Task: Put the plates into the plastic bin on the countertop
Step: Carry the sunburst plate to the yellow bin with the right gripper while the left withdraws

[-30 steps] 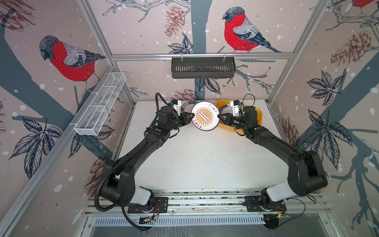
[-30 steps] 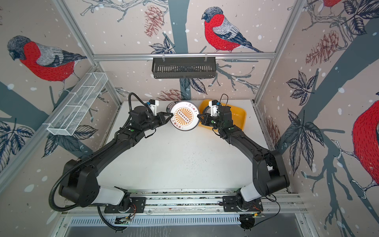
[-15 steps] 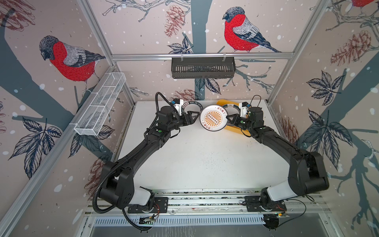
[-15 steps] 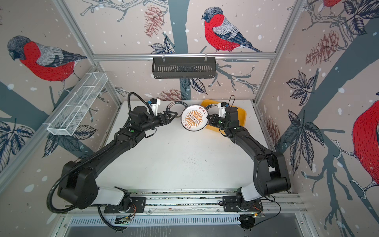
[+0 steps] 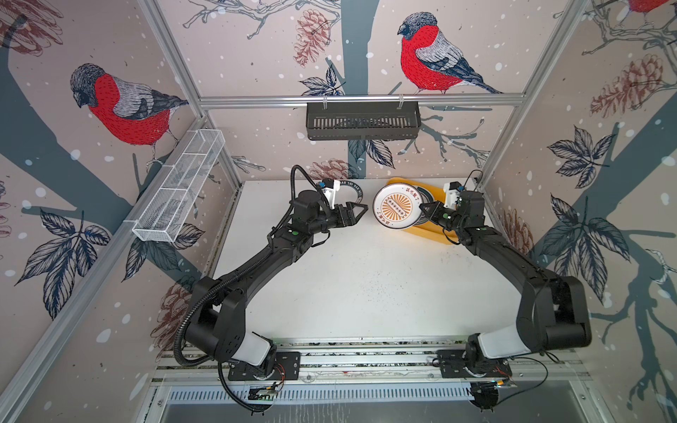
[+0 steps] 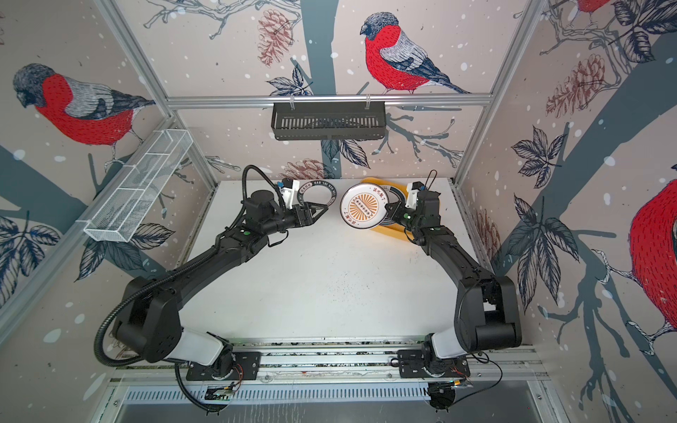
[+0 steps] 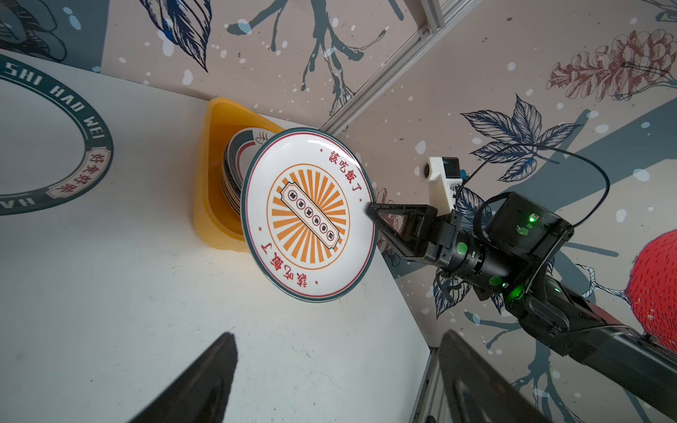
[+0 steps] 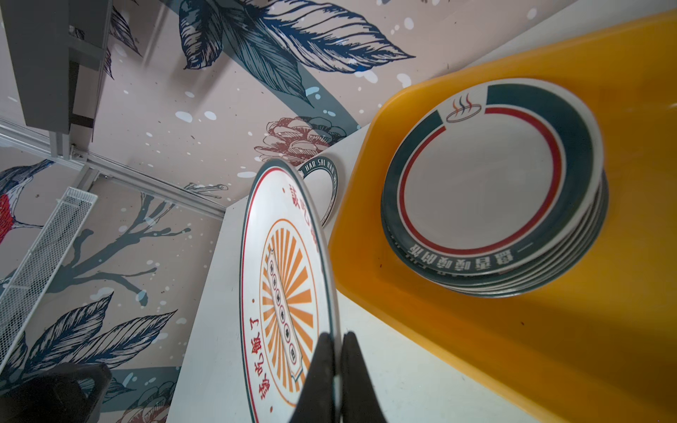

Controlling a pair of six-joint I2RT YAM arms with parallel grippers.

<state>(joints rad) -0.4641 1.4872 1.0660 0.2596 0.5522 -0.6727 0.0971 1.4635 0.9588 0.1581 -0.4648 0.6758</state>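
Observation:
My right gripper [image 5: 424,210] [image 8: 336,335] is shut on the rim of a white plate with an orange sunburst centre [image 5: 396,207] [image 6: 363,209] [image 7: 309,219] [image 8: 282,293]. The plate hangs tilted in the air over the near left edge of the yellow plastic bin [image 5: 432,233] [image 8: 476,329]. A stack of several dark-rimmed plates [image 8: 483,183] [image 7: 234,168] lies in the bin. My left gripper [image 5: 361,214] [image 7: 339,335] is open and empty, left of the held plate. Another plate with a dark lettered rim [image 6: 317,196] [image 7: 55,146] lies on the white countertop [image 5: 366,274] behind the left gripper.
A black slatted basket [image 5: 362,121] hangs on the back wall rail. A white wire mesh rack [image 5: 179,194] hangs on the left wall. The bin sits in the far right corner against the walls.
My left gripper opened, let go of the sunburst plate and moved slightly to the right. My right gripper carried the plate to the right, over the bin's edge.

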